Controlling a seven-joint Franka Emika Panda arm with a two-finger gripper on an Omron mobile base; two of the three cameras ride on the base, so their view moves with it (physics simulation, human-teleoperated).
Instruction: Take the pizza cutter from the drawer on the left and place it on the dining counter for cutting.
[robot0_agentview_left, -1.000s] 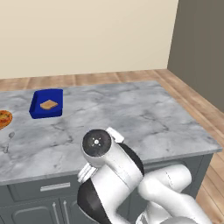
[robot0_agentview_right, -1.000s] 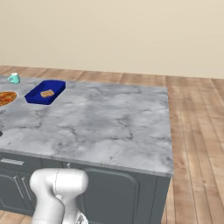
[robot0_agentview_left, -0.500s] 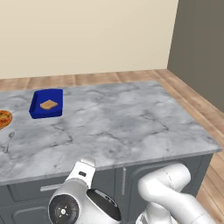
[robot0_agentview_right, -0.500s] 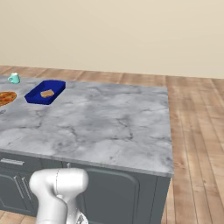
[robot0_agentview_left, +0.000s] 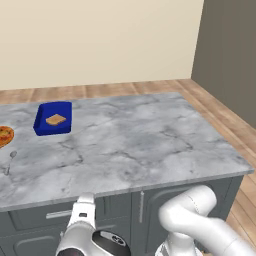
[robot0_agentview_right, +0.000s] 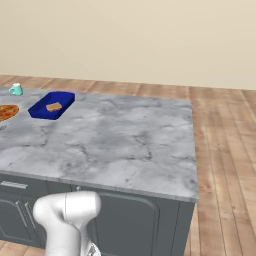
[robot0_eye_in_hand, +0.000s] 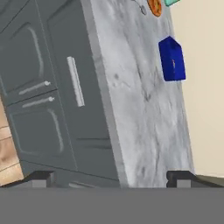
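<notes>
The dining counter is the largest thing here, its veined marble top running from the near edge, above the dark cabinets, back toward the wooden floor and the beige wall. The arm bends low in front of the cabinet base, probably so the hand can come level with the drawer fronts, not the top.

Under the near edge, toward the left end, sits the drawer with its horizontal silver bar handle; it looks closed, so the pizza cutter is judged to be inside it, unseen (nothing with a wheel blade lies on the marble). The hand view is rolled sideways, so the cabinet front appears upright there, with a bar handle near the middle.

A blue tray holding a small tan piece stands near the far left corner of the top. A pizza lies at the left edge, with a teal cup beyond it at the far left corner. A slim spoon rests just in front of the pizza.

The gripper has its two dark tips spread wide apart with nothing between them, ready for the handle.
</notes>
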